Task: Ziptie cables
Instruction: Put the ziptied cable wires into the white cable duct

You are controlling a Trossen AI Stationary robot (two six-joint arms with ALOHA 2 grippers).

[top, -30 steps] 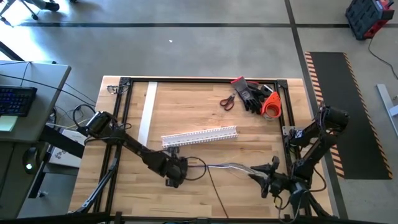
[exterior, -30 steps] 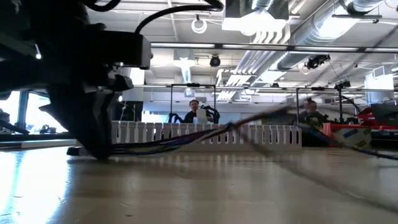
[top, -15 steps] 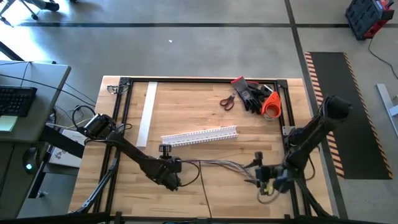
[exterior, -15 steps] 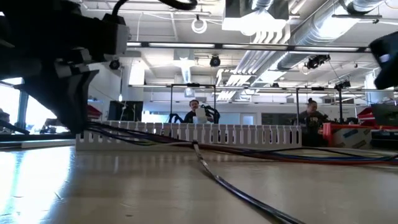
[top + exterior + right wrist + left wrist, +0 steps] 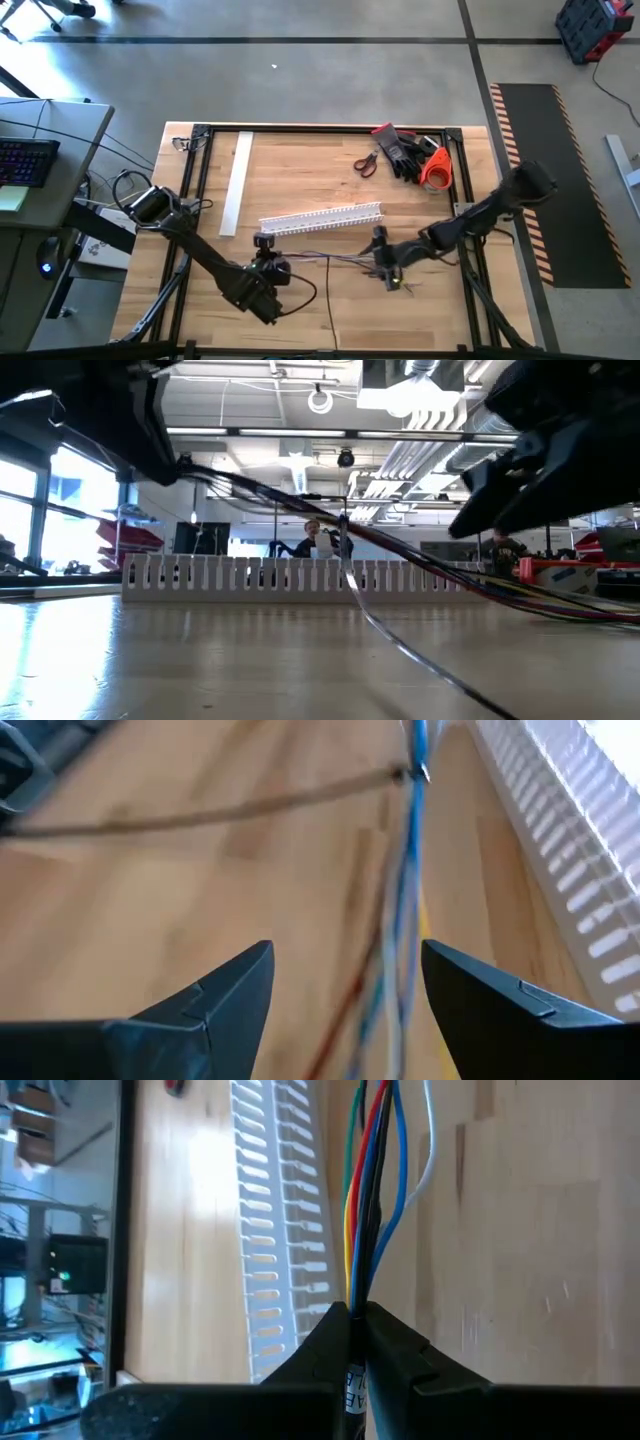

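Your right gripper (image 5: 385, 262) has swung in from the bench's right edge to mid-bundle, jaws spread astride the cables (image 5: 335, 260), ready to gather them. Your left gripper (image 5: 352, 1330) has risen almost straight up, jaws pressed together on the cable ends, lifting them beside the comb-toothed duct (image 5: 322, 218).

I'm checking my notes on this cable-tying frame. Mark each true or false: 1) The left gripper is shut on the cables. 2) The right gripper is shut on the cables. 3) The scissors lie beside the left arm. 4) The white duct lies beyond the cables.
1) True: the left gripper pinches the cables.
2) False: the right gripper is open around them.
3) False: the scissors lie near the gloves, at the far right.
4) True: the white duct.
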